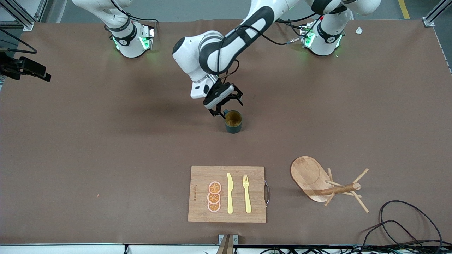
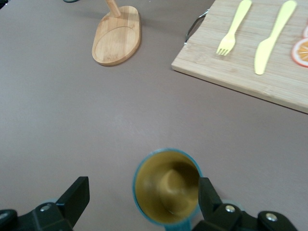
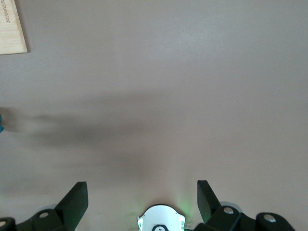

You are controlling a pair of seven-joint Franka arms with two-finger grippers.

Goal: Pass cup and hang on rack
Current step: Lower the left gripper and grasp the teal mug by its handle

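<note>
The dark teal cup (image 1: pixel 233 121) with a yellow inside stands upright near the table's middle. My left gripper (image 1: pixel 226 107) is open and above and behind it. In the left wrist view the cup (image 2: pixel 166 187) appears between the open jaws, close against one finger (image 2: pixel 208 195), with the other finger (image 2: pixel 77 195) well apart from it. The wooden rack (image 1: pixel 310 176) is nearer the front camera, toward the left arm's end. Its post and pegs (image 1: pixel 340 189) reach out from its oval base (image 2: pixel 117 36). My right gripper (image 3: pixel 142 197) is open and empty over bare table by its own base, and the right arm waits.
A bamboo cutting board (image 1: pixel 197 192) with a yellow knife (image 1: pixel 230 194), a fork (image 1: pixel 246 194) and orange slices (image 1: pixel 214 197) lies near the front edge; it also shows in the left wrist view (image 2: pixel 240 67). Black cables (image 1: pixel 406 225) lie at the front corner beside the rack.
</note>
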